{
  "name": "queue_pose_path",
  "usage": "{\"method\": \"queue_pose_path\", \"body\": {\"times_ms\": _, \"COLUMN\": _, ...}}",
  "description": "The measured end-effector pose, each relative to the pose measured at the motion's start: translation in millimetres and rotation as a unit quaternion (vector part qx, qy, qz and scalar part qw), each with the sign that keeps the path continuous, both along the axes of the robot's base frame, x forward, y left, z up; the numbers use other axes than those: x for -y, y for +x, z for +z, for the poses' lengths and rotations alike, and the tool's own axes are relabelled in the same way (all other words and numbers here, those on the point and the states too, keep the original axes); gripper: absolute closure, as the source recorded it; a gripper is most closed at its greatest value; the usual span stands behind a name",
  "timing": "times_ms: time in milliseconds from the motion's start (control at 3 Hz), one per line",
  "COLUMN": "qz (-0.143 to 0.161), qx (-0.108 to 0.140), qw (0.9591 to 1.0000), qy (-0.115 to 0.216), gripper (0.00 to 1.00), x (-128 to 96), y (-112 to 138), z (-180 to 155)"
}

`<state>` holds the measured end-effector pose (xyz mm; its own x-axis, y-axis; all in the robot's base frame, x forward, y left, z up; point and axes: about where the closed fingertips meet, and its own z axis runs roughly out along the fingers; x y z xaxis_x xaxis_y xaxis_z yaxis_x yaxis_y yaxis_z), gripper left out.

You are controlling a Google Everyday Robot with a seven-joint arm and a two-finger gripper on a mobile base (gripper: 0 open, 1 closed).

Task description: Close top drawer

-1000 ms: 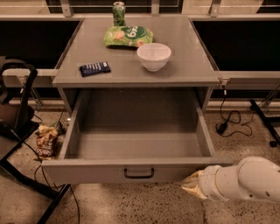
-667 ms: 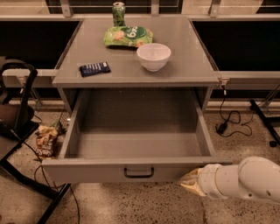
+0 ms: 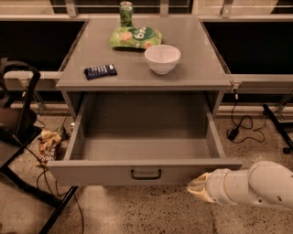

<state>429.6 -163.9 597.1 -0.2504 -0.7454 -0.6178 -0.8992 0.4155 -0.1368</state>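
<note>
The top drawer (image 3: 91, 172) is pulled far out of the grey cabinet, and its inside shows empty. Its plain grey front panel faces me, with a small dark loop handle (image 3: 145, 173) at the centre. No other drawers show below it. My gripper (image 3: 196, 187) comes in from the lower right on a white arm (image 3: 256, 185). Its tan tip is just below and in front of the right end of the drawer's front panel, close to the panel's lower edge. I cannot tell whether it touches the panel.
On the cabinet top (image 3: 201, 73) are a green can (image 3: 126, 13), a green chip bag (image 3: 135, 37), a white bowl (image 3: 162, 58) and a dark blue snack bar (image 3: 100, 71). A black chair frame (image 3: 20, 119) stands left, with a snack bag (image 3: 48, 145) on the floor. Cables (image 3: 240, 125) lie right.
My gripper has edged slightly forward and left toward the right end of the drawer front. The drawer has moved slightly in.
</note>
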Motion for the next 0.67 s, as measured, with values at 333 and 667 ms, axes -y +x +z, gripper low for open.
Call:
{"method": "queue_pose_path", "body": {"times_ms": 333, "qz": 0.021, "qx": 0.01, "qw": 0.9997, "qy": 0.007, "gripper": 1.0, "x": -8.7, "y": 25.9, "z": -0.7}}
{"method": "queue_pose_path", "body": {"times_ms": 667, "qz": 0.021, "qx": 0.01, "qw": 0.9997, "qy": 0.007, "gripper": 1.0, "x": -8.7, "y": 25.2, "z": -0.7}}
